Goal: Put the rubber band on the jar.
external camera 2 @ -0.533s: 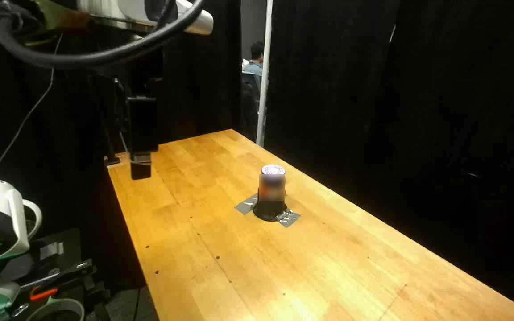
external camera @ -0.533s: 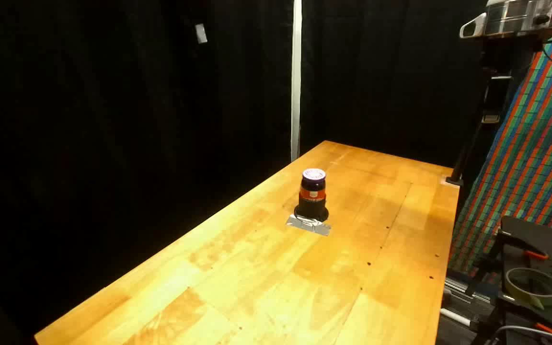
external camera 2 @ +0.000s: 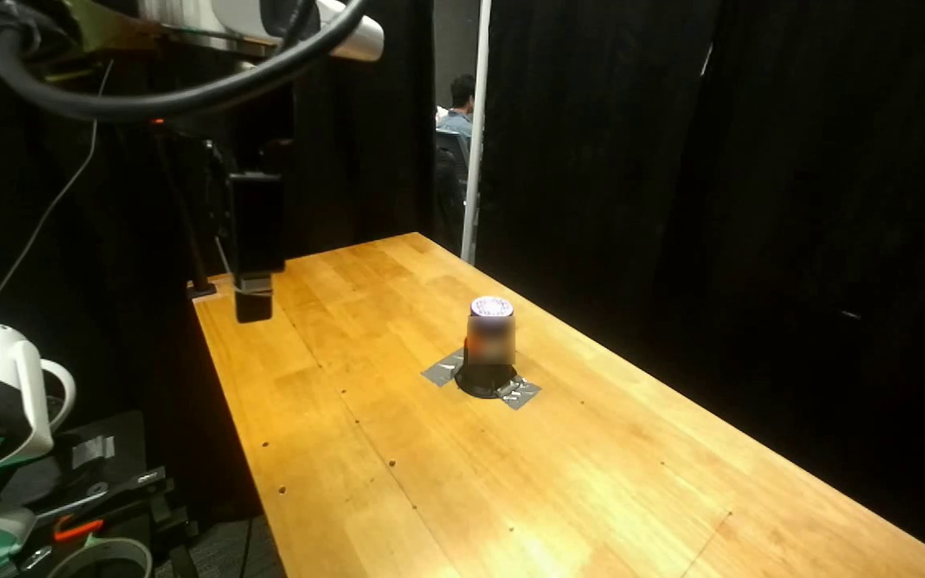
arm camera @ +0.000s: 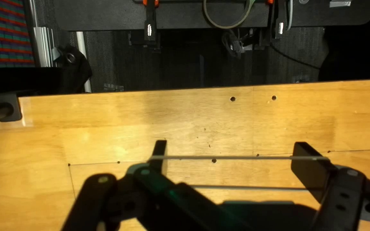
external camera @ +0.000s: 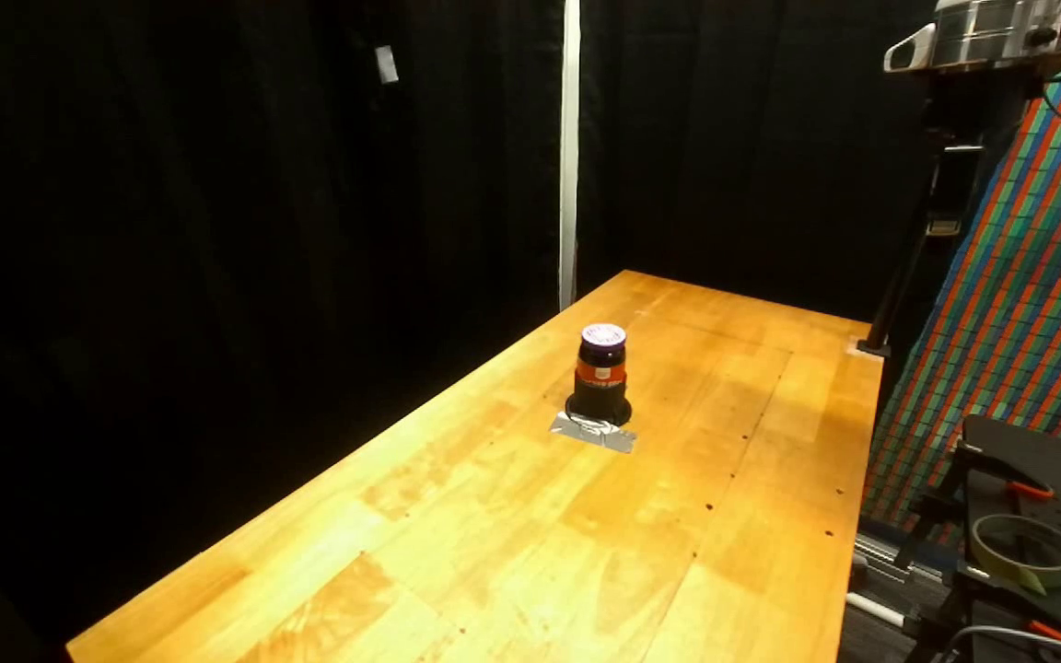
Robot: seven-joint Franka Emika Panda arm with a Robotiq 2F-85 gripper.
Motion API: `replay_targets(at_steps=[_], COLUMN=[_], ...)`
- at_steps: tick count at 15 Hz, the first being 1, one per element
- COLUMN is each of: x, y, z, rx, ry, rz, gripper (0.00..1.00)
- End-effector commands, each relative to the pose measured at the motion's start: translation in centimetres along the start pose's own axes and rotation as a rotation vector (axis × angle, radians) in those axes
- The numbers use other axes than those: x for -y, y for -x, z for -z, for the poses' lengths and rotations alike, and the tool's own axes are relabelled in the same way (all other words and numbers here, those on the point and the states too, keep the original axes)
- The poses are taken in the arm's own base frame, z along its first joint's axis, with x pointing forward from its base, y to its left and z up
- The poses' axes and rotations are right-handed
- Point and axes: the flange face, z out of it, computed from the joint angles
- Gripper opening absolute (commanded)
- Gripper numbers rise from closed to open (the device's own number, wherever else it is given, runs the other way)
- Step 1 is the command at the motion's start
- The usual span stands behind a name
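Two strands of the band cross the wrist view from left to right, and it seems that you have it looped around both fingers of your gripper. These fingers stand wide apart; they do not pinch anything, they only hold the band stretched from inside. In an exterior view the gripper is at the left, over the table, well apart from the jar, which stands upright more to the right. Its lower part meets a black base with grey tape on the foot; whether it sits in or on this base, I cannot tell. I can see no band on the jar. So I judge that the first part is done, the loading of the band, and left for you is to bring it above the jar, lower it around and let it come off the fingers. About writing: the jar carries an orange-red label with a pale mark and letters too small for me to read. The lid is whitish with print, also not readable, so I can name no brand.
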Motion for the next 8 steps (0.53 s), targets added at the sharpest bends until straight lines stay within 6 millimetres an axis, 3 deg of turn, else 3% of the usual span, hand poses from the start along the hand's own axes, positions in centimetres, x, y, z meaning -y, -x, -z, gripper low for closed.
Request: replay_targets(at_steps=[1,5,8], x=[0.8,1.8,1.4], y=[-1.0,-5.9,-11.0], z=[0.8,3.0,3.3], rx=[-0.071,-0.228,-0.224], ry=[0.060,0.114,0.098], rz=[0.031,0.093,0.123], gripper=[1.00,1.00,1.00])
